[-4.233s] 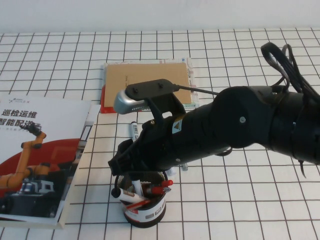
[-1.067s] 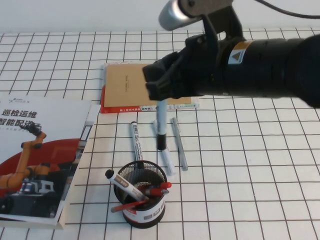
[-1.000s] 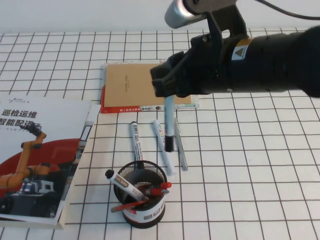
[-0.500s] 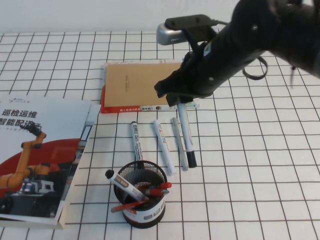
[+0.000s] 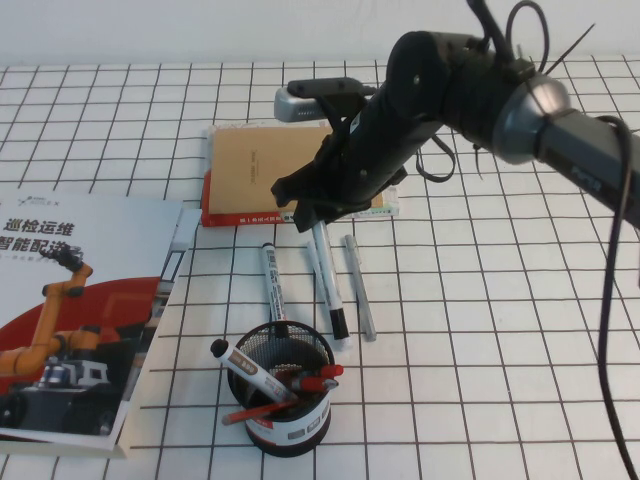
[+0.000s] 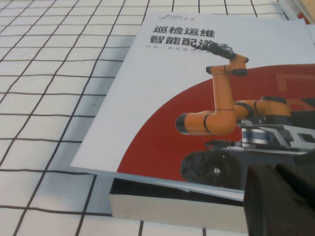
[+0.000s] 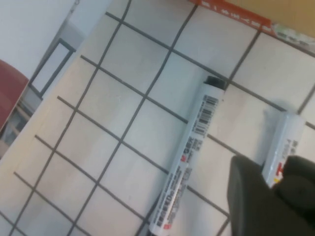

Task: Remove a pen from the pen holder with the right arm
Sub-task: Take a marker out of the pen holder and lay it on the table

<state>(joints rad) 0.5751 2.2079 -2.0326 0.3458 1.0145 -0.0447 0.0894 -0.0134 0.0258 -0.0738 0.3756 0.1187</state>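
While the right gripper (image 5: 312, 216) hangs over the gridded worktop (image 5: 500, 360), its jaws grip a black-capped pen (image 5: 329, 278), cap downward, above loose pens (image 5: 357, 290) lying beyond the mesh pen holder (image 5: 290, 425); the pen is out of the holder. Left gripper (image 6: 278, 199): at the near edge of the robot-cover book (image 6: 162, 108); open or closed cannot be told.
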